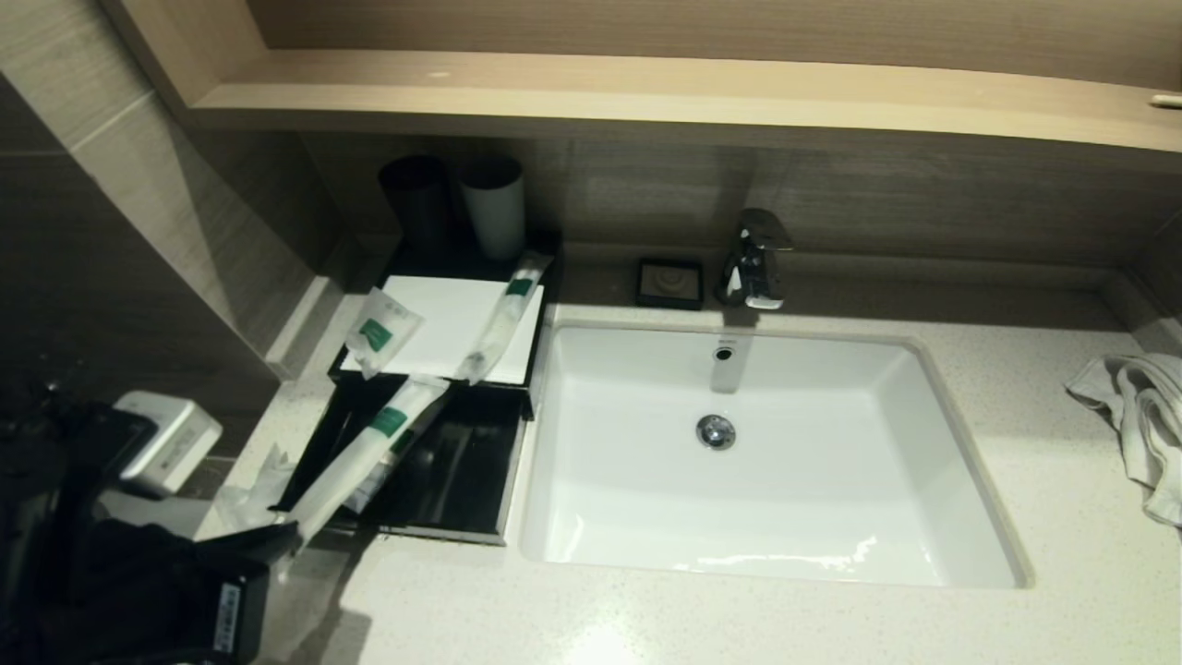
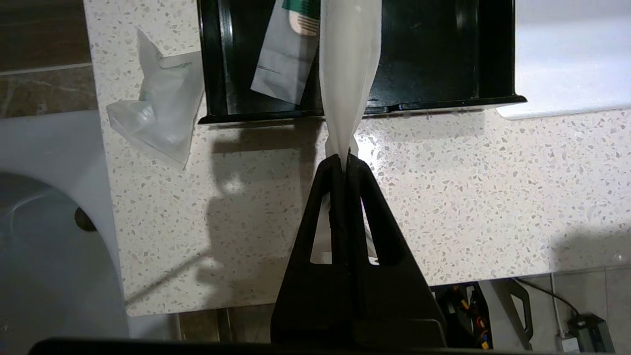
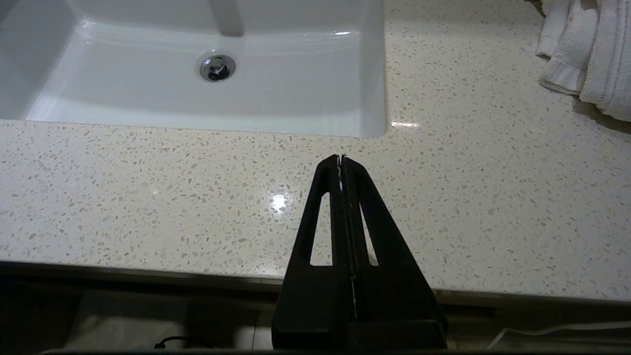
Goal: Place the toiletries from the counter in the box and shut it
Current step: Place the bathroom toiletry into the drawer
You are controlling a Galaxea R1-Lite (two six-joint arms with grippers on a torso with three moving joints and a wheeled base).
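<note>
Toiletry sachet, head view: slanting lengthwise from counter edge up over black box. Left wrist view: left gripper pinching its lower tip, far end pointing into box. Right wrist view: right gripper hovering fully closed, holding nothing, above counter.

The worktop is seen as speckled stone, polished enough to throw back lamp glare. The sink is finished in glossy white glaze, and the tap and drain in bright chromed metal. The box is made of shiny black plastic (reflections show on its floor). The sachet pinched by the left tool is of milky, soft film. The towel is of white looped cloth. The shelf is faced in matt pale wood.
</note>
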